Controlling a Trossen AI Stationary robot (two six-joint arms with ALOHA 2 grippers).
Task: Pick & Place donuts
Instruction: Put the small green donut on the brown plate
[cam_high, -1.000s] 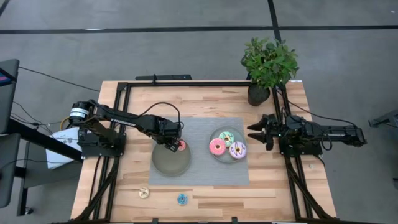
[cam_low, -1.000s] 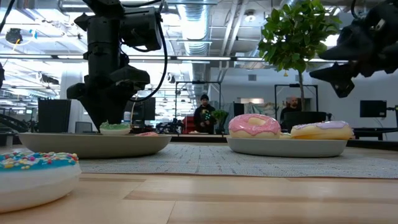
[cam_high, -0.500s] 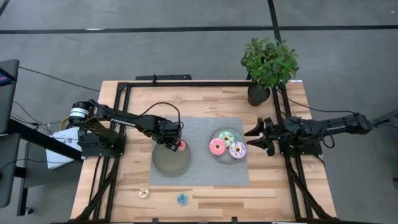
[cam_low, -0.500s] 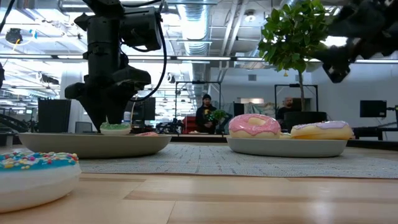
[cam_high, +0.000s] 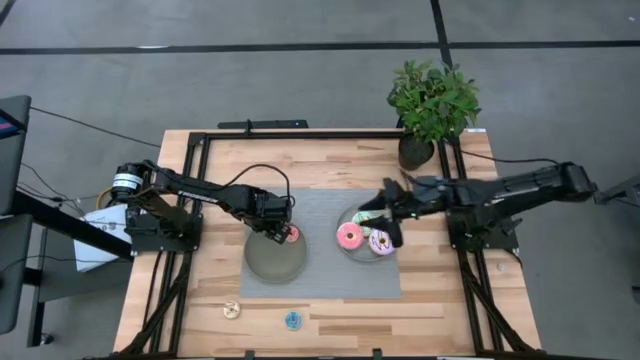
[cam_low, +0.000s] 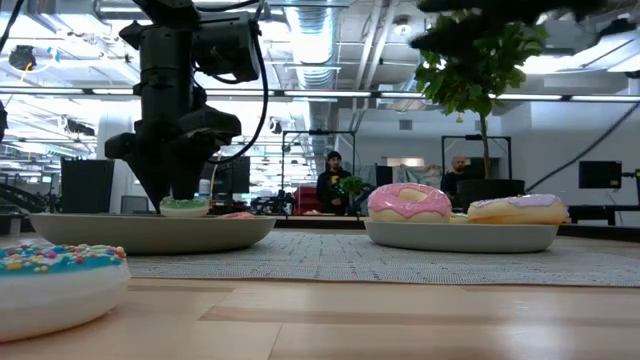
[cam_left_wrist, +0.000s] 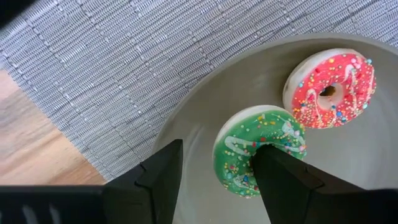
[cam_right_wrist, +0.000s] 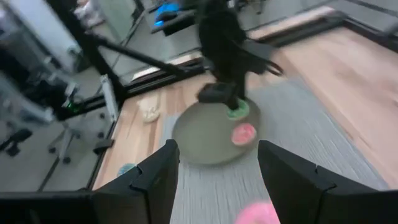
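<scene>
1. Table (cam_high: 330, 150) first: wooden top with a grey mat (cam_high: 325, 275) in the middle, two grey-green plates on it, and a potted plant (cam_high: 432, 105) at the far right corner

2. Big change: a second ago the right arm sat pulled back off the mat's right edge, now it's stretched out so the right gripper (cam_high: 385, 215) hangs over the right plate (cam_high: 344, 247). Its fingers are spread wide with nothing between them. I read that as passing high over the larger donuts toward the left plate

3. Left arm hasn't budged in that second. The left gripper (cam_left_wrist: 214, 171) is down at the far rim of the left plate (cam_high: 262, 265), fingers parted, the green tiny donut (cam_left_wrist: 260, 149) lying on the plate with one finger over its edge. Not clamped as far as I can see, so looks like it's just been dropped off

4. Right plate holds the pink donut (cam_high: 349, 236), the white-purple sprinkled donut (cam_high: 380, 243) touching it, and the green-white sprinkled donut (cam_high: 364, 222) partly under the right gripper

5. Red tiny donut (cam_left_wrist: 330, 90) sits just beside the green one on the left plate

6. Still loose on bare wood at the near edge: cream tiny donut (cam_high: 231, 310) and blue tiny donut (cam_high: 291, 320), well apart from both grippers
</scene>
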